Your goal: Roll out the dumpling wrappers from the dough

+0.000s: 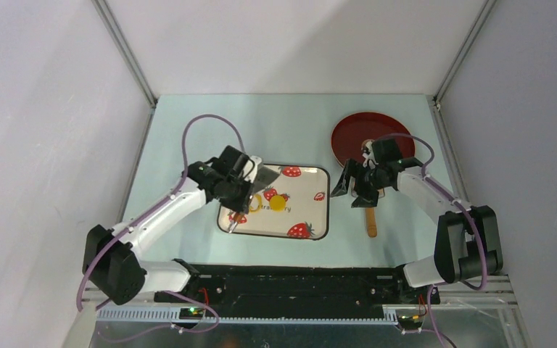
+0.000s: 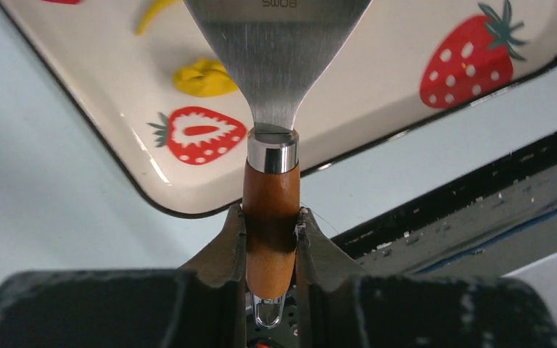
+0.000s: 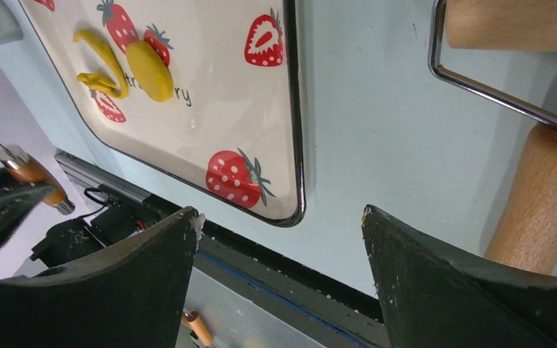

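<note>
Dough [image 3: 101, 61] is recorded as a curved yellow strip on the strawberry-print tray [image 3: 225, 116], with one flat round yellow disc [image 3: 150, 70] just beside or touching its inner curve; both lie in the tray half nearer the left arm. Left gripper [image 2: 270, 225] is pinched tight on the wooden handle of a metal scraper [image 2: 279, 65], the broad blade held out over the tray with a crumpled end of the yellow strip just beside its neck. Whether the blade edge touches the tray cannot be told. Right gripper [image 3: 279, 217] is spread wide and holds nothing, hanging over the table between the tray and the rolling pin [image 3: 544, 196], which lies just beside it. A red plate [image 1: 348, 130] is noted beyond the right arm. The step in hand is judged to be scraper work on the cut disc or on the scrap. Risks noted: the soft disc could be gouged or folded if the blade is driven in steeply; the scrap could be smeared into the disc, since the two lie so close; the light tray could be pushed along the table, as nothing is seen holding it; the scraper could twist in the narrow pinch under side load.
</note>
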Controlling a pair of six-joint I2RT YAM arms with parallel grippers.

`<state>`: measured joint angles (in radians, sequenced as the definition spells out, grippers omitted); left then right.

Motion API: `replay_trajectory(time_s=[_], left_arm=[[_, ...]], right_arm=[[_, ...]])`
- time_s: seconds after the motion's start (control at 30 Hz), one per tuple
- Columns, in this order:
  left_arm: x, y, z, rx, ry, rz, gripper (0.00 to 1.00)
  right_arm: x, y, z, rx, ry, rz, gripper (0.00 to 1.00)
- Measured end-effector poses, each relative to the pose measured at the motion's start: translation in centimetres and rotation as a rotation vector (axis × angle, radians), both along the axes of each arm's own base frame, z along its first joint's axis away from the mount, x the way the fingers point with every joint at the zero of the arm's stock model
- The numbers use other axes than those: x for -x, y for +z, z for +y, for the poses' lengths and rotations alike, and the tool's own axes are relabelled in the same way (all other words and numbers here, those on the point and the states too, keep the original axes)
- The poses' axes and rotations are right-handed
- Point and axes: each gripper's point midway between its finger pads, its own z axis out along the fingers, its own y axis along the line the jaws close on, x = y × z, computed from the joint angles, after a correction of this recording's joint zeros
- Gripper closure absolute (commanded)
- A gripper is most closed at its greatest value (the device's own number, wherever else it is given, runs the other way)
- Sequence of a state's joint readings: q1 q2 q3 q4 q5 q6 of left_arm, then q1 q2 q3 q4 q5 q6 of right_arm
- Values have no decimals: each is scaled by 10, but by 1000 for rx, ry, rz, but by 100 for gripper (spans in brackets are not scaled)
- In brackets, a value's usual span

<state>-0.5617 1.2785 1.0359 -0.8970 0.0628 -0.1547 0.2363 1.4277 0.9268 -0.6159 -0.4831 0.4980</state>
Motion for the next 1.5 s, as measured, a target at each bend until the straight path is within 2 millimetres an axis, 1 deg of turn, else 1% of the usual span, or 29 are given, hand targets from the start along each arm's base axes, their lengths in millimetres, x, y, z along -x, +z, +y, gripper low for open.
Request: replay_trajectory(time_s=[0.13, 0.23, 0.3, 0.33, 0.4, 0.57, 0.63, 0.77, 0.9, 1.0, 1.1, 1.2, 1.27, 1.3, 1.33, 1.37, 1.4, 1.47, 1.5], left_arm=[[20, -11, -17, -17, -61, 38, 100], [37, -24, -22, -34, -67, 87, 100], [49, -33, -22, -48, -62, 123, 100], [55, -36, -22, -53, -61, 137, 100], [64, -42, -23, -62, -57, 159, 100], [82, -55, -20, -81, -40, 210, 100], [88, -60, -17, -87, -25, 229, 100], [100, -68, -8, -96, 2, 260, 100], [108, -72, -3, -91, 16, 276, 100], [110, -71, -3, -86, 26, 277, 100], [110, -71, -4, -82, 37, 278, 100], [110, -72, -5, -83, 43, 282, 100], [111, -73, -5, -91, 43, 288, 100], [112, -74, -5, -96, 44, 293, 100], [112, -76, -4, -102, 44, 297, 100], [112, -77, -4, -109, 43, 303, 100], [112, -78, -5, -115, 42, 308, 100], [110, -79, -7, -125, 42, 314, 100], [109, -79, -8, -129, 42, 315, 100]], right_arm=[[1, -4, -2, 3, 6, 9, 17], [2, -13, 0, 2, 21, 39, 20], [3, -21, 2, 3, 31, 65, 25], [4, -27, 3, 4, 38, 85, 29], [7, -38, 6, 12, 51, 122, 32], [19, -66, 21, 32, 110, 223, 38], [20, -70, 28, 26, 128, 251, 39], [10, -69, 39, 24, 152, 237, 45], [-3, -71, 45, 27, 165, 230, 47], [-10, -71, 49, 31, 177, 223, 49], [-14, -72, 50, 36, 187, 216, 53], [-13, -74, 50, 38, 192, 226, 57], [-12, -75, 50, 43, 197, 229, 68], [-12, -76, 50, 47, 199, 232, 72], [-11, -77, 50, 49, 203, 233, 78], [-10, -78, 50, 49, 202, 239, 81], [-9, -80, 50, 56, 205, 242, 87], [-8, -81, 50, 57, 209, 246, 94], [-8, -81, 50, 57, 212, 245, 95]])
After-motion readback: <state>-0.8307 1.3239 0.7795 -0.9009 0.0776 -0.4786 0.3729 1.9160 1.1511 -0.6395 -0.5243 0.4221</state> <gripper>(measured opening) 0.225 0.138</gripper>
